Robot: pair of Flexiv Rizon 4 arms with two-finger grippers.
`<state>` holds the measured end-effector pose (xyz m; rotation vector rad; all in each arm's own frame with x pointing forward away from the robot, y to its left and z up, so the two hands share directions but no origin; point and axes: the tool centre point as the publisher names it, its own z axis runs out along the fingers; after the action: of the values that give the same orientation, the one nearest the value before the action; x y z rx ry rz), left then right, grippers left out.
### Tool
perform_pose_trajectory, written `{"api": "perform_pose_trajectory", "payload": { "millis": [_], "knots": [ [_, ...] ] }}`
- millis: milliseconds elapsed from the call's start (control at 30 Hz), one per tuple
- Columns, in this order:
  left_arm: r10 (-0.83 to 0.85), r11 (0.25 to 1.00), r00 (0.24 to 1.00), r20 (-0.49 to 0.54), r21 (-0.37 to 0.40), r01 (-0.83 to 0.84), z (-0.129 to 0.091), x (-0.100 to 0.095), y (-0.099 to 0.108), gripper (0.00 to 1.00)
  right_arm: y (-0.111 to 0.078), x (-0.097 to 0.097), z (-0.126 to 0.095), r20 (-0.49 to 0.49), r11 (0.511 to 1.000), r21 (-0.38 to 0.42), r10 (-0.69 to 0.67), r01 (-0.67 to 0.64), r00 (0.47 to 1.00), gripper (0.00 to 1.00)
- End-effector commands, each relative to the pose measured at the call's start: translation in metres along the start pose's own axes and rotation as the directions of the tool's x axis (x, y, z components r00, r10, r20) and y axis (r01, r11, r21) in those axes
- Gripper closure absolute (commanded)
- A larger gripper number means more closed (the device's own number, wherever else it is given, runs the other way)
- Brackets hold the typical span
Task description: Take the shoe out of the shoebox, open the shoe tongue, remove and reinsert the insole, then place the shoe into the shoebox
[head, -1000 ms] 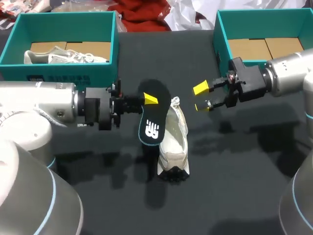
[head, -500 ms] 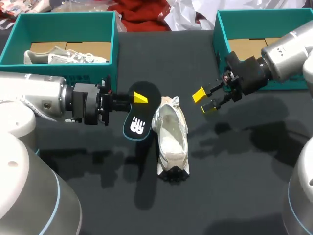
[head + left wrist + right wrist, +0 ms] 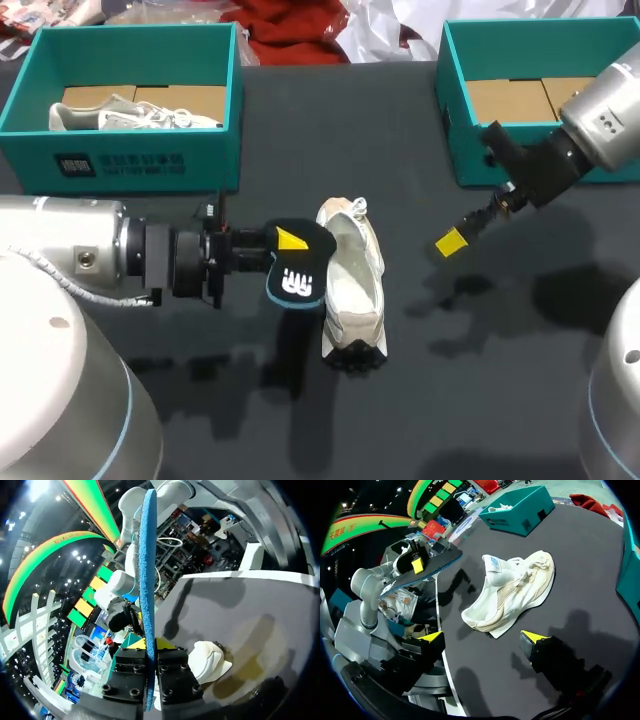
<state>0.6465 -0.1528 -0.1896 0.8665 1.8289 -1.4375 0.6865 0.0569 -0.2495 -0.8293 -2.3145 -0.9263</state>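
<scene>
Standing on its sole, the shoe (image 3: 352, 285) is seen at mid-frame in the head view, well apart from the box (image 3: 452, 110) at upper right. The insole (image 3: 298, 270) is pinched between the left gripper's (image 3: 288, 240) fingers, just left of the shoe. The right gripper (image 3: 483, 637) is held right of the shoe, fingers spread.

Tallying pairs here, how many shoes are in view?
2: one shoe on the table centre, a second shoe inside the left shoebox. The right shoebox is partly cut off, so another may hide.

The insole (image 3: 300, 268) hides part of the shoe's (image 3: 355, 290) side.
</scene>
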Motion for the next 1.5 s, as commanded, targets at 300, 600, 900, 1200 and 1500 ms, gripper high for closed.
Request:
{"api": "perform_pose_trajectory", "payload": {
  "millis": [300,600,900,1200,1500],
  "knots": [
    [0.105,0.983,0.994,0.001,-0.152,-0.103,-0.008,0.012,-0.033,1.00,-0.010,0.010,-0.002,0.037,1.000,-0.021,0.002,-0.001,0.999,0.00],
    [-0.154,0.986,0.986,-0.067,0.050,0.158,-0.005,0.020,-0.043,1.00,-0.029,0.000,0.014,0.085,0.961,0.078,-0.270,0.264,0.959,0.00],
    [-0.277,0.955,0.956,-0.097,0.082,0.285,0.005,0.021,-0.044,1.00,-0.042,-0.008,0.020,0.134,0.939,0.123,-0.337,0.322,0.932,0.00],
    [-0.249,0.968,0.967,-0.043,-0.012,0.249,0.010,0.020,-0.053,1.00,-0.047,-0.012,0.024,0.131,0.930,0.155,-0.353,0.332,0.927,0.00],
    [-0.356,0.934,0.933,-0.052,-0.040,0.355,0.022,0.029,-0.049,1.00,-0.044,-0.018,0.039,0.153,0.876,0.217,-0.467,0.432,0.871,0.00]
  ]
}}
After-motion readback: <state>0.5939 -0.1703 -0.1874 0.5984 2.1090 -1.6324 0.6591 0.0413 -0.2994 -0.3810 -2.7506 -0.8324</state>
